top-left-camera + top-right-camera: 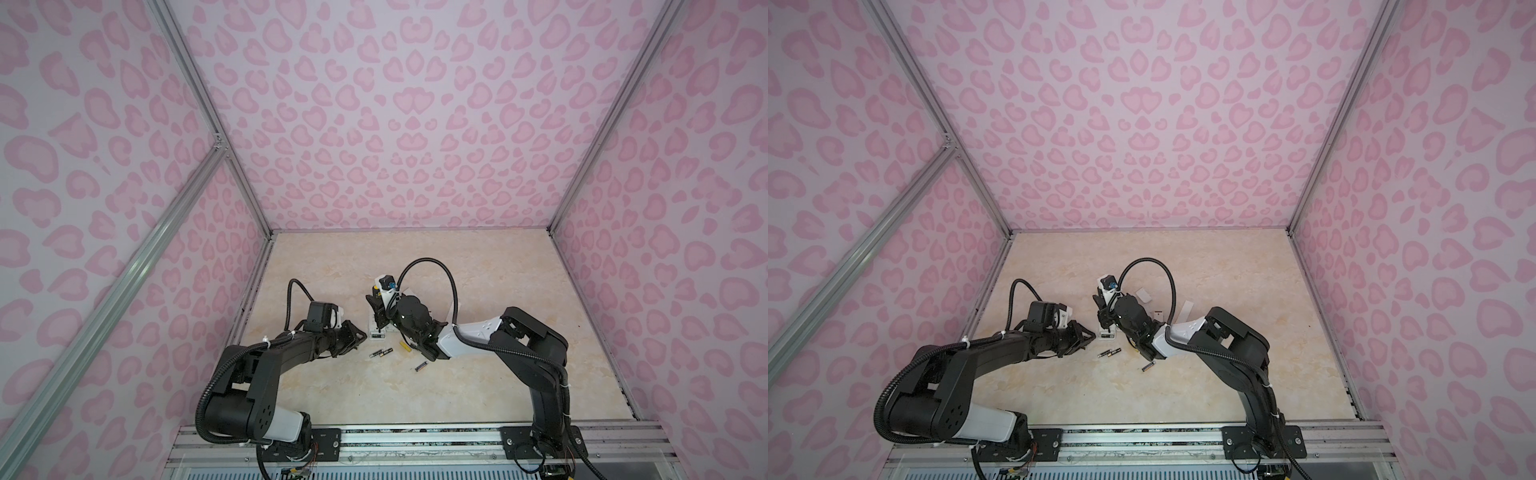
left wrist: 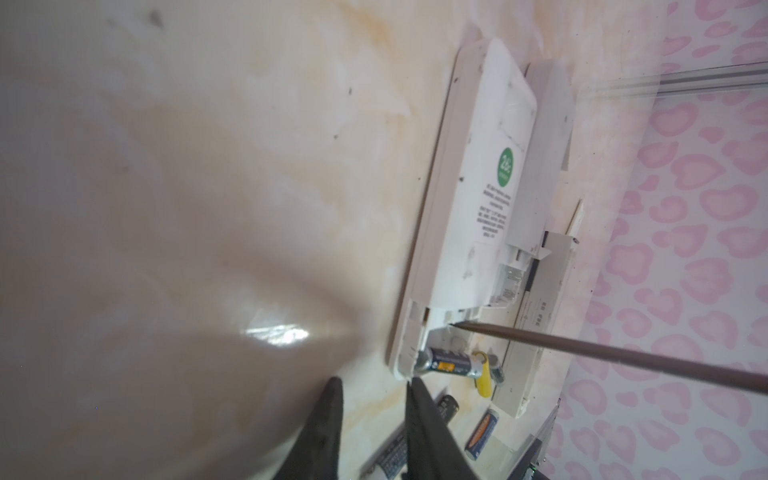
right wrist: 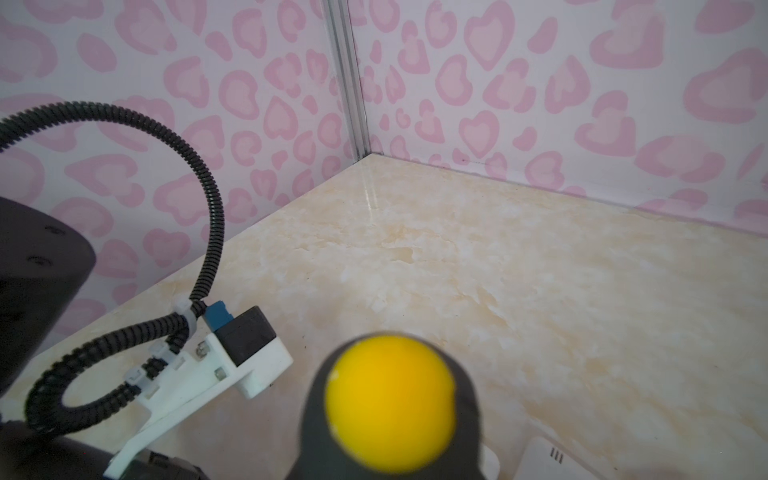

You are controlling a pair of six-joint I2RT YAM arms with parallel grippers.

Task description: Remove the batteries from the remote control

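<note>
A white remote control (image 2: 469,208) lies back up with the battery bay at its near end uncovered; in both top views it sits mid-table (image 1: 380,332). One dark battery (image 2: 446,360) rests in the bay, and a yellow battery (image 2: 483,376) lies just beyond it. Loose batteries lie on the table: two black (image 1: 380,353), one yellow (image 1: 405,347) and one purplish-blue (image 1: 421,366). My left gripper (image 2: 374,380) is open and empty, with one fingertip at the remote's near corner. My right gripper (image 1: 376,309) is shut on a screwdriver (image 3: 390,403), whose shaft (image 2: 582,345) reaches into the bay.
A second white remote (image 2: 540,166) lies alongside the first, with another white unit (image 2: 536,332) past it. White covers (image 1: 1144,295) (image 1: 1185,309) lie behind the right arm. Pink patterned walls close in the marble tabletop (image 1: 478,395).
</note>
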